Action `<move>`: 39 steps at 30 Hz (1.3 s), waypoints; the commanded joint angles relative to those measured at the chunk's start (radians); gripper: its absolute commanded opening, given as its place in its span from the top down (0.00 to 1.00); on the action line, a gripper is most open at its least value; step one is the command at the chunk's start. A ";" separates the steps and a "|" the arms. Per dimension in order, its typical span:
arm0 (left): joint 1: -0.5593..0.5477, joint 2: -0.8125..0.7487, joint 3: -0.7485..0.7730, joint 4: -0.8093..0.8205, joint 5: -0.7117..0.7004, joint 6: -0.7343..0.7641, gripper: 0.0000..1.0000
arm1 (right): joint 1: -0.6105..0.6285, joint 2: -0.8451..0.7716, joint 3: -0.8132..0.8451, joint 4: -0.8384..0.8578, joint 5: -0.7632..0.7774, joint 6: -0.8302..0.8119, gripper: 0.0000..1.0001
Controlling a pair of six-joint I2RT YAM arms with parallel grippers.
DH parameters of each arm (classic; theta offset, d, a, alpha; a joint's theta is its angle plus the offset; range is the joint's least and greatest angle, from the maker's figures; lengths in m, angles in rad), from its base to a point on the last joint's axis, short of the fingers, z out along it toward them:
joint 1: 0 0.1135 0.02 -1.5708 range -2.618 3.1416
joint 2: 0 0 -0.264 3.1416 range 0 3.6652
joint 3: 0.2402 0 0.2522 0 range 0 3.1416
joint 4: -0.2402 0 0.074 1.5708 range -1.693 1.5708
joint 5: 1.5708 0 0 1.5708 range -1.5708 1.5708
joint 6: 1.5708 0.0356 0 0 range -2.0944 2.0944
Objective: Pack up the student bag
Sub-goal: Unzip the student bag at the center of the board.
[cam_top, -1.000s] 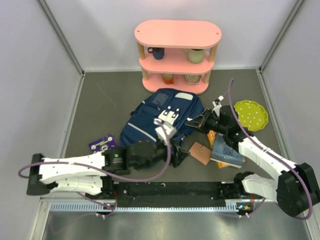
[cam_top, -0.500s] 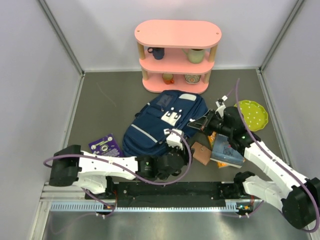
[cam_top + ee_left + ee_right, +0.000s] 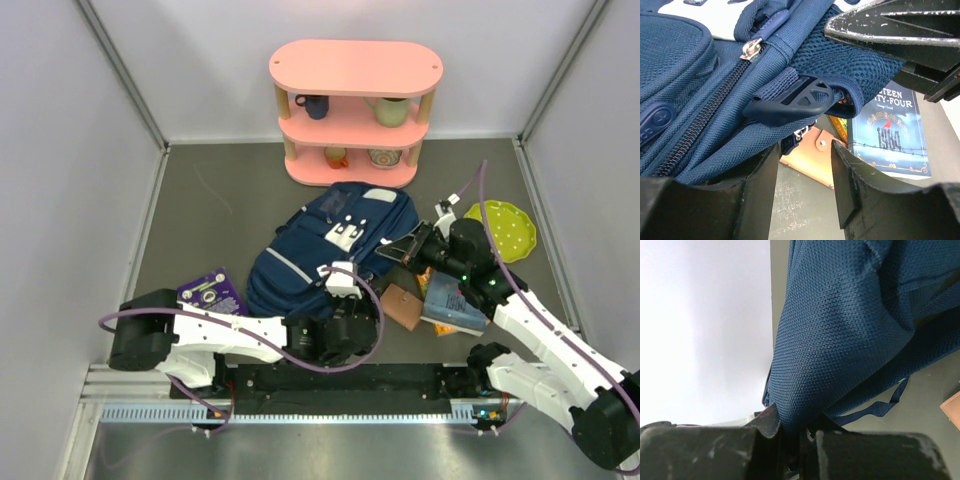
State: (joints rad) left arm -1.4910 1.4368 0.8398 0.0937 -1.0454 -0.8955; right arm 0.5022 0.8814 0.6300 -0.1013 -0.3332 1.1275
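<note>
The student bag (image 3: pixel 320 245) is a navy backpack with thin white stripes, lying in the middle of the table. My right gripper (image 3: pixel 397 249) is shut on a fold of its blue mesh fabric (image 3: pixel 840 340) at the bag's right edge, pulling it up taut. My left gripper (image 3: pixel 358 300) is low at the bag's near right corner. Its jaws (image 3: pixel 805 150) stand open with a zipper pull of the bag, table and a brown wallet (image 3: pixel 812 160) in the gap. Bag fabric and a black plastic buckle (image 3: pixel 790 100) lie over its left finger.
A 1984 paperback (image 3: pixel 455 305), the brown wallet (image 3: pixel 400 305) and an orange item (image 3: pixel 425 272) lie right of the bag. A purple card (image 3: pixel 208 290) lies to its left. A green dotted plate (image 3: pixel 500 228) is at the right. A pink shelf (image 3: pixel 355 65) with mugs stands behind.
My left arm has swung from over the bag down to its near right corner, its jaws narrowing. The right gripper kept its hold and drew the bag slightly right.
</note>
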 commanded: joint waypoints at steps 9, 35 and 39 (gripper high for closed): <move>0.054 -0.121 -0.107 0.190 -0.025 0.112 0.71 | 0.012 -0.052 0.047 0.107 -0.032 0.018 1.00; 0.078 -0.046 -0.062 0.328 -0.022 0.213 0.89 | 0.013 -0.070 0.019 0.127 -0.053 0.038 1.00; 0.080 -0.045 -0.061 0.325 -0.038 0.213 1.00 | 0.013 -0.075 0.020 0.117 -0.043 0.029 1.00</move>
State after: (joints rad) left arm -1.4322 1.3872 0.7399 0.3683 -1.0237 -0.6983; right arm 0.5018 0.8589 0.6281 -0.0776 -0.3218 1.1454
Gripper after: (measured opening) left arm 0.026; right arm 0.026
